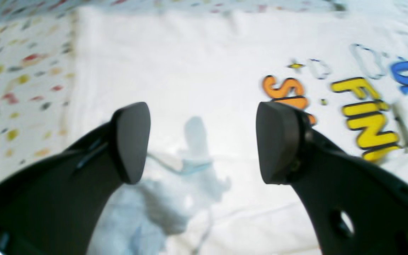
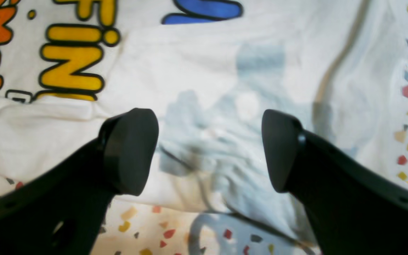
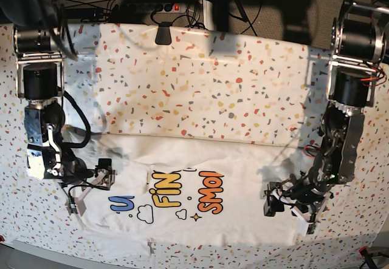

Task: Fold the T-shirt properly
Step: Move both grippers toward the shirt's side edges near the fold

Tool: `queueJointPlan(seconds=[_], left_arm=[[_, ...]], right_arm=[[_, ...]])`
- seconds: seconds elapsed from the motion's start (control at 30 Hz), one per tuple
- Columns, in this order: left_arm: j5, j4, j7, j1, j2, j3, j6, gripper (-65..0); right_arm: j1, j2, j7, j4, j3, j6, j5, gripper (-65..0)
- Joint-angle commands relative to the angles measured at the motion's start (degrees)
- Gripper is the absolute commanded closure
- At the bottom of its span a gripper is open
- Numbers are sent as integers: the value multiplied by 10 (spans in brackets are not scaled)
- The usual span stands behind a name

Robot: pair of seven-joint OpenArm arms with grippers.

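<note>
T-shirt lies print side up on the speckled worktop, spread across the near half between my two arms. Its long axis runs side to side in the base view, and the printed letters stand sideways there; which end is the collar I cannot tell. The cloth looks partly folded already, with a straight edge along the far side and a small rumple near each pincer.

My left pincer hangs well above plain white fabric beside the orange and yellow lettering, its pads set wide apart with nothing between them. My right pincer hovers over the shirt's edge near the blue letter, where bunched cloth meets bare worktop, and it too gapes wide and empty.

The risk, as I judge it, is an uneven grab. If one pincer closes on a single layer while the other takes two, the fold would skew and the print would end up crooked. The wrinkled fabric under my right pincer could also slip out of a shallow pinch, or I might catch the worktop cover along with it and drag everything askew.
</note>
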Motion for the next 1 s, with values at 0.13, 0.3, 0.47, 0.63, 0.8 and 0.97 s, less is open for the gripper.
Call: queueJointPlan(seconds=[0.13,0.3,0.47,0.63,0.8,0.97], left_arm=[[-4,8,-24,2,-1,-2,-2,-449],[27,8,-101,33,-1,-3,2,-449],[71,8,-101,48,-1,-3,4,-448],[55,8,-105,47,-1,-3,12,-448],[56,-12,-113,43,-1,-3,-18,-448],[56,-95,-126,15,-1,-3,-33,-448]], right_arm=[[20,6,14,9,15,7,-44,-470],[4,6,46,9,15,6,-71,-470],[-17,5,74,9,15,6,-71,-470],[-21,5,92,-20,15,7,-71,-470],[-21,6,102,-62,15,27,-73,-470],[-21,6,113,-64,15,41,-73,-470]])
